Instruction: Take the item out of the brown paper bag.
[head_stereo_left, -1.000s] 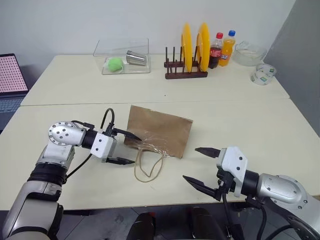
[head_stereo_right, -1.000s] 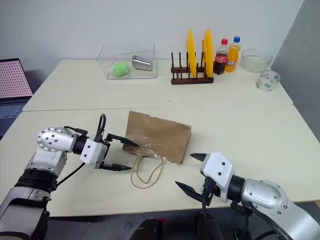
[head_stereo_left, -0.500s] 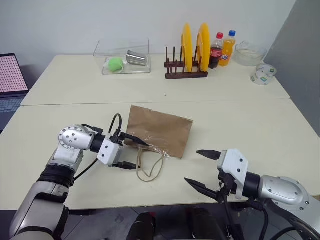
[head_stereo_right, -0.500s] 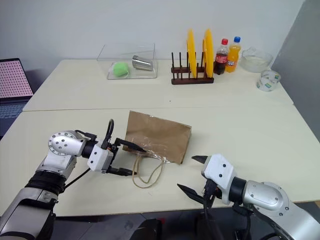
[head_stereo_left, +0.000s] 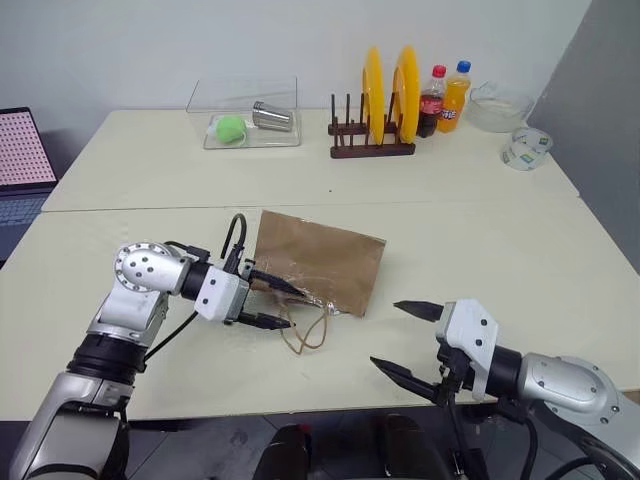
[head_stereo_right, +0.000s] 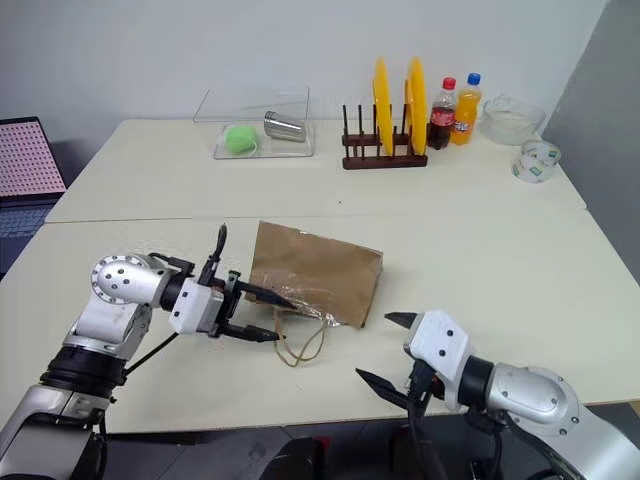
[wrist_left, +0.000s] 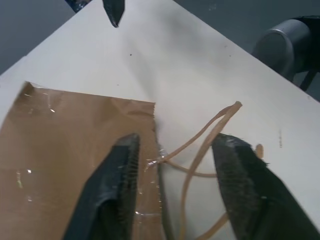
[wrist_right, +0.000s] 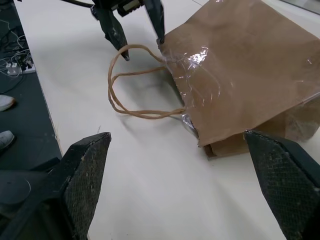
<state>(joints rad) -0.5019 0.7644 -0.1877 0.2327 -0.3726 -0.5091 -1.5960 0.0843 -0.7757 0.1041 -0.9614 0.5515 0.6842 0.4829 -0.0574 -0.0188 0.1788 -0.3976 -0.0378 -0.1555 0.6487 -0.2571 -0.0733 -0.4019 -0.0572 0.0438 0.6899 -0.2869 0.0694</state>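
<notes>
My left claw (head_stereo_left: 283, 304) sits at the bag's (head_stereo_left: 325, 259) open edge, fingers (wrist_left: 119, 190) apart by a modest gap. In the left wrist view one finger lies over the brown paper at the mouth corner and the other stands off over the bare table (head_stereo_left: 480, 230), with the pale handles (wrist_left: 205, 145) looping between them. I cannot tell whether either finger actually presses on paper or handle; nothing looks pinched. From the head camera the claw is at the bag's 8 o'clock corner, pointing toward 3 o'clock.

My right claw (head_stereo_left: 398, 338) is near the table's front edge, at about 5 o'clock from the bag and well apart from it, fingers spread wide and holding nothing.

The bag lies flat and crumpled at mid-table, mouth toward me, with shiny clear tape along that edge. I cannot see the item; it is not on the table around the bag.

Farther out, at 12 o'clock, a rack (head_stereo_left: 372, 140) holds two yellow plates (head_stereo_left: 390, 90). Two bottles (head_stereo_left: 444, 98) stand just to its 3 o'clock side. A clear box (head_stereo_left: 245, 112) with a green ball (head_stereo_left: 231, 127) and a metal cup (head_stereo_left: 271, 116) sits at 11 o'clock. A tape roll (head_stereo_left: 526, 148) lies at 2 o'clock.
</notes>
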